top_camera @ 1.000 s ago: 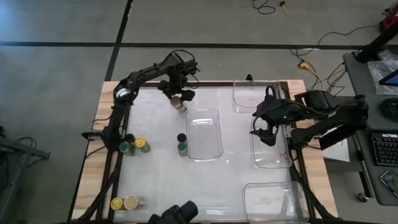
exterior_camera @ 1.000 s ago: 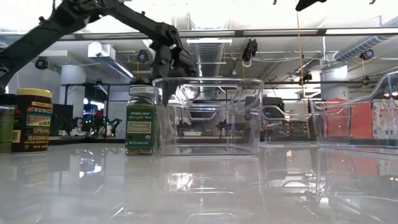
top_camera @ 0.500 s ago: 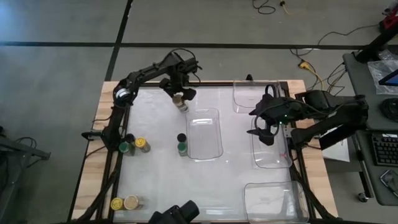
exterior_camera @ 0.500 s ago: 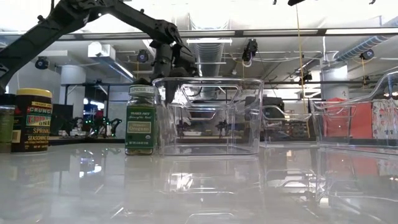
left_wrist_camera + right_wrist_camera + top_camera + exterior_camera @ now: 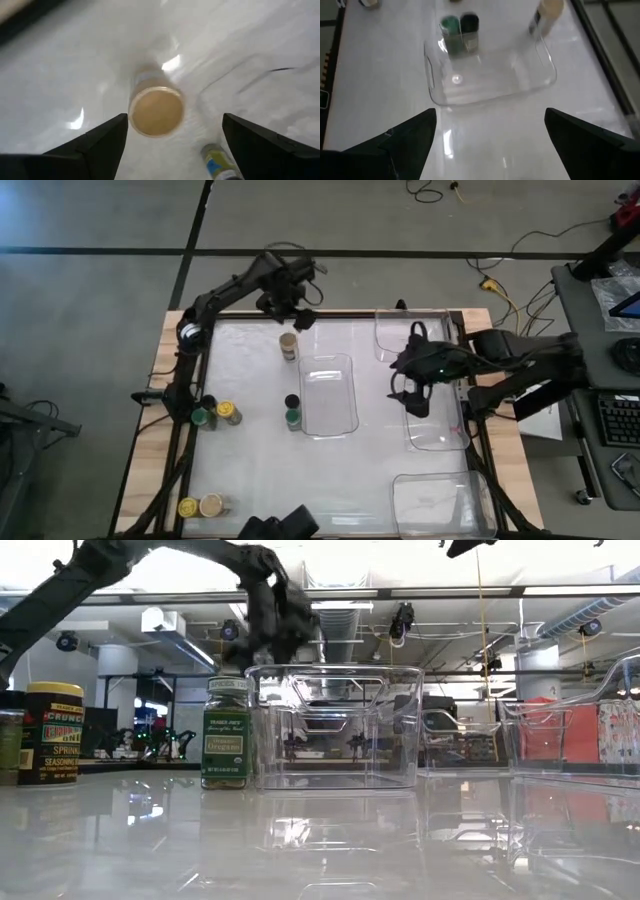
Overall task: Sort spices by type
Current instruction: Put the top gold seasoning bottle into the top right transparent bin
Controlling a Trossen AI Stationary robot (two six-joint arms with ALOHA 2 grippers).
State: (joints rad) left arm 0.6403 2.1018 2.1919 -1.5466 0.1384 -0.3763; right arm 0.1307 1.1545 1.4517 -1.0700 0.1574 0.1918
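The left tool (image 5: 297, 308) hangs above the far edge of the white worktop (image 5: 250, 470), its two dark fingers (image 5: 95, 145) spread wide and holding nothing. Just below it, clear of both fingers, a small cylindrical spice jar with a tan lid (image 5: 156, 111) stands upright on the worktop, just beyond the far end of a clear rectangular plastic tray (image 5: 330, 395) that lies near the middle.

Beside that tray's left wall a black-lidded jar (image 5: 292, 401) and a green-lidded jar (image 5: 293, 418) stand touching each other. Near the left edge a green-lidded jar (image 5: 201, 418) and a yellow-lidded jar (image 5: 230, 413) sit side by side, with a dark-lidded jar (image 5: 208, 402) just behind them. At the near left corner a yellow-lidded jar (image 5: 187, 507) and a tan-lidded jar (image 5: 211, 505) stand together.

The right tool (image 5: 410, 392) hovers over the gap between the middle tray and a second clear tray (image 5: 440, 435) at the right edge, its fingers (image 5: 410, 140) spread apart and empty. Two more clear trays lie on the right side, one at the far end (image 5: 392, 340) and one at the near corner (image 5: 440, 502).
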